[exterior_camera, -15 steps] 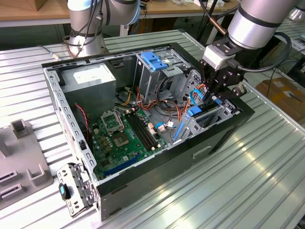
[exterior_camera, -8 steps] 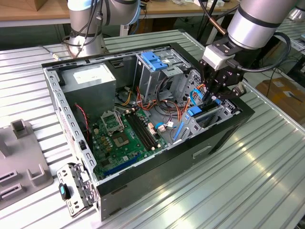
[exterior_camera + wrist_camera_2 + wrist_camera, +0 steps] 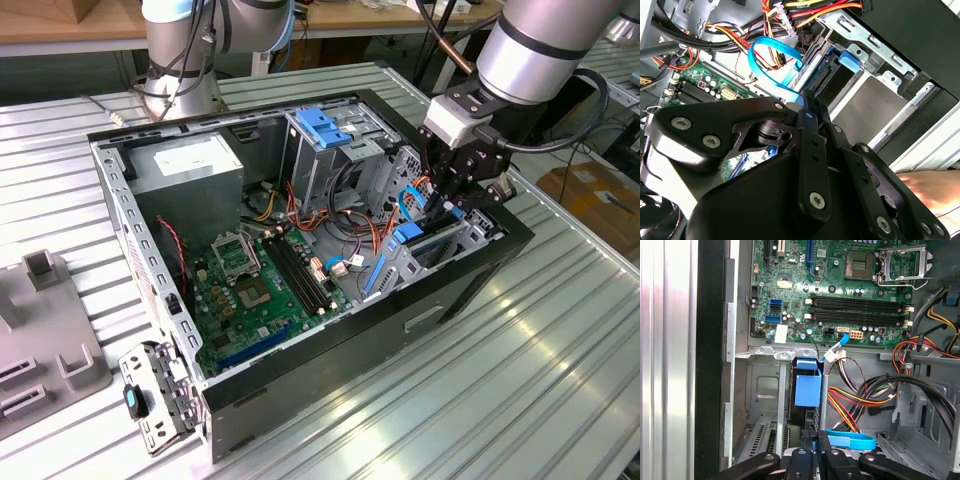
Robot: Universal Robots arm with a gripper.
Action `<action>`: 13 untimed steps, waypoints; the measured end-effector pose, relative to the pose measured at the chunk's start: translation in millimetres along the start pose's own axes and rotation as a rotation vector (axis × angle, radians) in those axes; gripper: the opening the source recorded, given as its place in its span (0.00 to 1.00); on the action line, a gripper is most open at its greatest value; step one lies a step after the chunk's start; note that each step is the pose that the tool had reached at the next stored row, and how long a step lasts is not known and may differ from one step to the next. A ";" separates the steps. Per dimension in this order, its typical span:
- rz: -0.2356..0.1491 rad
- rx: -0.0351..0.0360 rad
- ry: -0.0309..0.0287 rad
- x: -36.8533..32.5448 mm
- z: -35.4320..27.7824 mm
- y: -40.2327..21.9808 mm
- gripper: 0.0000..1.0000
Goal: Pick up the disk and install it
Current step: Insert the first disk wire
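At the case's (image 3: 400, 320) drive bay (image 3: 462, 240), on the exterior view's right, the gripper (image 3: 447, 205) is narrow, its black fingers (image 3: 824, 452) pinched on the thin edge of the disk (image 3: 807, 387). The disk stands on edge in the bay slot, its light-blue carrier showing just past the fingertips in the first wrist view; how deeply it is seated I cannot tell. In the second wrist view a cardboard box lies beyond the table's edge, outside the case wall. Just beside the disk, a flat blue cable (image 3: 852, 441) loops across the bay floor, and a bundle of red, yellow and black wires (image 3: 850, 400) runs past it. Beyond the bay lies the green board (image 3: 840, 290), flat on the case floor. Farther off, at the case's far corner, sits a grey power supply (image 3: 190, 165). The case rests on a ribbed metal table (image 3: 520, 380).
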State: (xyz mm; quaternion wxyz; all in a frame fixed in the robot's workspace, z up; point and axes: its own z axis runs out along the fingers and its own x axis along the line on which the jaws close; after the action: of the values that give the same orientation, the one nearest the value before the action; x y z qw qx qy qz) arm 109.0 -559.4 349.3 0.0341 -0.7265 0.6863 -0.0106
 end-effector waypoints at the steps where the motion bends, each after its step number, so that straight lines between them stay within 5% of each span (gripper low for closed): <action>1: 0.000 0.0000 0.0001 0.0 0.1 0.0 0.16; 13: 0.000 0.0009 -0.0006 0.0 0.7 -0.5 0.16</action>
State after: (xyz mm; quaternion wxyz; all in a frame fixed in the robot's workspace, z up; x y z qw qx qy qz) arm 109.5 -559.4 348.6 0.0346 -0.7265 0.6862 -0.0107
